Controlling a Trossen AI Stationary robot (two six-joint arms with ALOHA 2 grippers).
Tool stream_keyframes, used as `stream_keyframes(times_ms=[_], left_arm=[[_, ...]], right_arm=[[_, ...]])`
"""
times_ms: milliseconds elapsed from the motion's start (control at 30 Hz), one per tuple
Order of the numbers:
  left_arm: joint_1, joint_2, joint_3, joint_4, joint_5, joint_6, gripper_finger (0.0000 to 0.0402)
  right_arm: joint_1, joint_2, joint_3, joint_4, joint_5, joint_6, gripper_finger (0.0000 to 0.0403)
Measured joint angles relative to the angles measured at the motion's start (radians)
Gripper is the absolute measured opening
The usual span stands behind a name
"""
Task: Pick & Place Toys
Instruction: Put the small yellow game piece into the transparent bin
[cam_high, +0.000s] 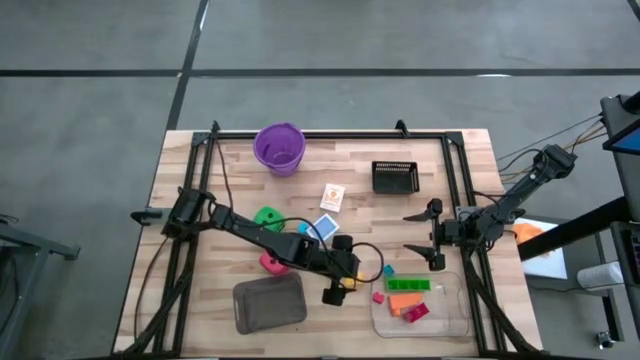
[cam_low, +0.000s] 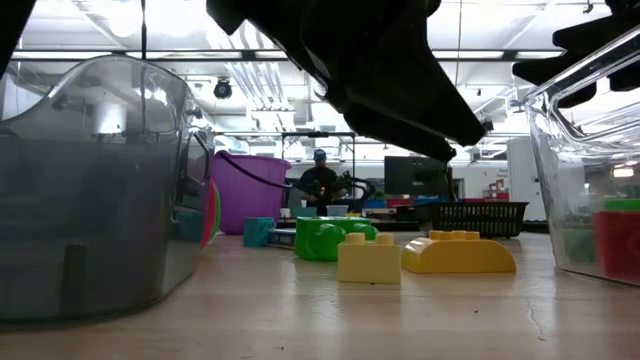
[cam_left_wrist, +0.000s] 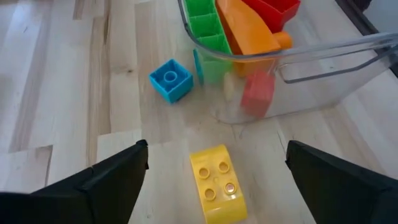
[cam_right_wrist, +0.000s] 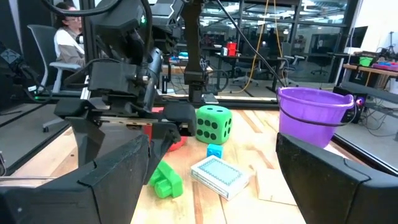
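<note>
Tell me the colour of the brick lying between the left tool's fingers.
Yellow brick, clearest in the left wrist view.

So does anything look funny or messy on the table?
A little. The yellow brick lies on the wood just outside the clear tray, between the left claw's open fingers. A blue brick also sits outside the tray. Nothing looks spilled or broken.

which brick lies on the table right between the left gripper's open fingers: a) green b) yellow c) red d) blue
b: in the left wrist view the yellow brick lies on the bare wood between the left gripper and its spread fingers, while the blue brick sits farther off beside the clear tray.
</note>
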Motion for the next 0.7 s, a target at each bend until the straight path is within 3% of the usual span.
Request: stream_keyframes(times_ms=[267, 567, 700], left_arm=[[0.0, 0.022, 0.025, -0.023, 0.0, -0.013, 0.0377], [0.003, 0.12, 0.15, -0.276, -0.035, -0.028, 0.0377], [0.004, 0.135, 0.161, -0.288, -0.03, -0.031, 0.0377]], right_arm=[[0.0, 0.0, 0.0, 0.0, 0.001, 0.0, 0.0346], [0.0, 0.006, 0.001, -0.011, 0.004, 0.011, 0.0346], [0.0, 0.007, 0.001, -0.015, 0.009, 0.012, 0.0346]])
